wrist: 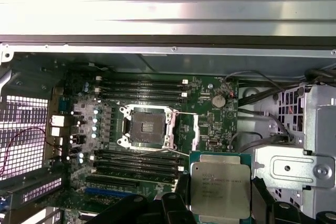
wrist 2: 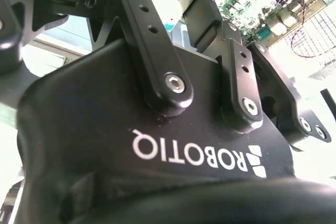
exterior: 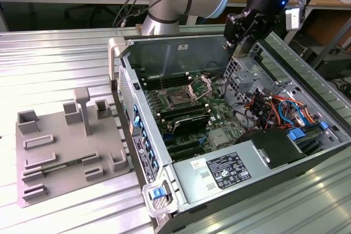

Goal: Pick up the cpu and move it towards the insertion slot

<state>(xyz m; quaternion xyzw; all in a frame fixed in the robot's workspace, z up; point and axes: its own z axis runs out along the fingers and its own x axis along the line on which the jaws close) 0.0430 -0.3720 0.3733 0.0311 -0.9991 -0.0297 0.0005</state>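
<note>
In the first wrist view the cpu (wrist: 219, 184), a flat square chip with a pale silvery top, sits between my gripper's (wrist: 220, 199) two black fingers (wrist: 181, 188), which are shut on its opposite edges. The insertion slot (wrist: 147, 126), a dark square socket in a shiny metal frame with its bracket swung open, lies on the green board some way from the held chip. In the exterior view my gripper (exterior: 239, 45) hangs over the far right part of the open computer case, beyond the insertion slot (exterior: 180, 98). The second wrist view shows the gripper's black body (wrist 2: 157, 145) up close.
A grey tray (exterior: 60, 146) with raised frames lies on the ribbed metal table at the exterior view's left. Inside the case (exterior: 123, 80) are long black memory slots (wrist: 139, 85), a metal drive cage (wrist: 294, 166), coloured cables (exterior: 274, 105) and a power supply (exterior: 225, 171).
</note>
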